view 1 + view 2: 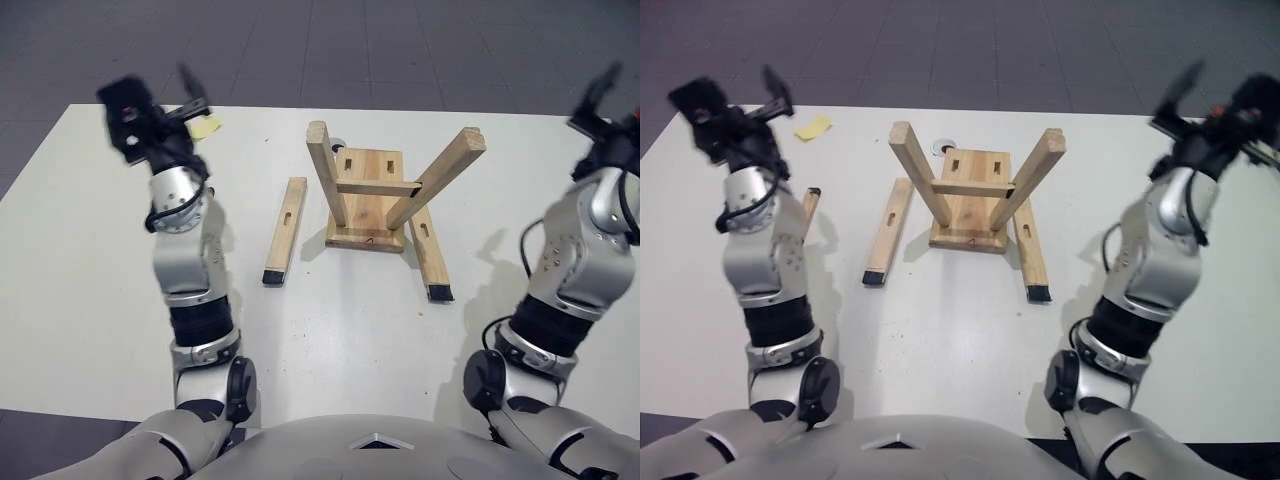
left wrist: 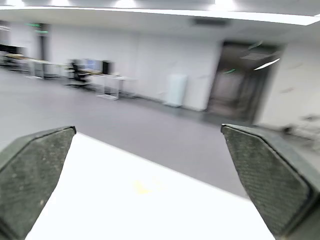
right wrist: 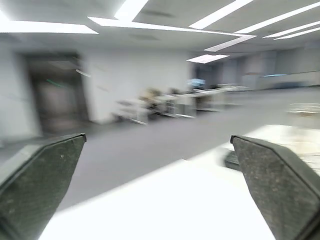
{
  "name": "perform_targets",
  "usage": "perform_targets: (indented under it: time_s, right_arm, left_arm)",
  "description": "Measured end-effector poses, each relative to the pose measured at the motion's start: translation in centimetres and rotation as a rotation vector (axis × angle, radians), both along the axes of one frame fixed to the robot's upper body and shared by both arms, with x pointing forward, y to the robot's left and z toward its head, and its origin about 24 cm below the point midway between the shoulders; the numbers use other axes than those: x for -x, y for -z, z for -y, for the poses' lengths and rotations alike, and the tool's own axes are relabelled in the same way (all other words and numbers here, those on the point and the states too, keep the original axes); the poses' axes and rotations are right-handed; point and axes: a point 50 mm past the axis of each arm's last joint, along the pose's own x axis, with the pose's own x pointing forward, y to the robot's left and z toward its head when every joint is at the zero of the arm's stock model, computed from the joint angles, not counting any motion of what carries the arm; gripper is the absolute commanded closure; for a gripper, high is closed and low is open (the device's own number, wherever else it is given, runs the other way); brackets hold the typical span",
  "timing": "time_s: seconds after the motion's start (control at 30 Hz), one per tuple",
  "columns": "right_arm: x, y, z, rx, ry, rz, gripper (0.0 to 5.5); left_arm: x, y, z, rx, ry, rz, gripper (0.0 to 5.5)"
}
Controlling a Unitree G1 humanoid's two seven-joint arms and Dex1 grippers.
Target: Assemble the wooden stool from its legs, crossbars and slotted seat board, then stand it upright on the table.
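The slotted seat board (image 1: 366, 216) lies flat on the white table (image 1: 350, 350), underside up. Two legs (image 1: 328, 175) (image 1: 437, 178) stand in it, splayed apart, with a crossbar (image 1: 378, 187) joining them. One loose leg (image 1: 285, 230) lies to the left of the board, another (image 1: 432, 256) to its right. A short wooden stick (image 1: 810, 206) lies beside my left arm. My left gripper (image 1: 195, 95) is raised over the table's far left, open and empty. My right gripper (image 1: 1175, 105) is raised at the far right, also open and empty. Both are well clear of the stool.
A yellow note (image 1: 205, 127) lies near the far left edge, seen just right of the left gripper. A small white round fitting (image 1: 943, 147) sits behind the seat board. The table's far edge (image 1: 400, 110) runs close behind the stool; bare tabletop lies in front.
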Motion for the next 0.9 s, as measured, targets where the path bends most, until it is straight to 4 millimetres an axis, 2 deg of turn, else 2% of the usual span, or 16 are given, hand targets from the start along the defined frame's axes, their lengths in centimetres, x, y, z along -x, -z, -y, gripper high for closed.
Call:
perform_targets:
  time_s: [0.07,0.13,0.2,0.23,0.27,0.4,0.53,0.57,0.67,0.73,0.77,0.8,0.9]
  right_arm:
    - [-0.7,2.5,-1.7,0.074,-0.119,-0.138,0.13]
    - [-1.3,3.8,-4.4,0.114,-0.270,-0.185,0.13]
    - [-1.6,4.9,-8.2,0.125,-0.437,-0.198,0.13]
    - [-1.4,5.5,-9.5,0.118,-0.463,-0.208,0.13]
    - [-1.2,5.9,-9.9,0.122,-0.471,-0.218,0.13]
    - [-0.9,6.2,-10.3,0.126,-0.460,-0.222,0.13]
    - [-1.1,7.1,-9.7,0.115,-0.401,-0.260,0.13]
    - [-1.1,7.3,-9.0,0.105,-0.343,-0.263,0.13]
    - [-0.4,7.5,-4.9,0.055,-0.104,-0.288,0.13]
    - [0.0,7.4,-3.8,0.088,-0.085,-0.297,0.13]
    - [0.0,7.2,-4.0,0.106,-0.125,-0.289,0.13]
    - [-0.1,6.9,-5.0,0.112,-0.201,-0.266,0.13]
    - [-0.4,5.8,-8.9,0.130,-0.438,-0.189,0.13]
  left_arm:
    - [0.2,1.0,1.9,-0.079,0.144,-0.058,0.10]
    - [0.3,1.6,5.0,-0.148,0.317,-0.089,0.10]
    - [1.0,2.3,8.8,-0.216,0.504,-0.114,0.10]
    - [1.3,2.7,9.7,-0.219,0.527,-0.132,0.10]
    - [1.4,3.1,9.8,-0.225,0.529,-0.159,0.10]
    - [1.2,4.0,10.0,-0.231,0.509,-0.218,0.10]
    - [0.6,4.5,10.3,-0.170,0.474,-0.258,0.10]
    - [0.4,4.5,9.8,-0.124,0.431,-0.272,0.10]
    - [0.1,5.1,5.9,0.005,0.202,-0.315,0.10]
    - [0.3,5.0,4.3,0.007,0.139,-0.308,0.10]
    - [0.3,4.6,4.5,-0.015,0.169,-0.280,0.10]
    - [0.3,3.8,5.4,-0.054,0.245,-0.232,0.10]
    - [0.8,2.4,10.1,-0.167,0.534,-0.130,0.10]
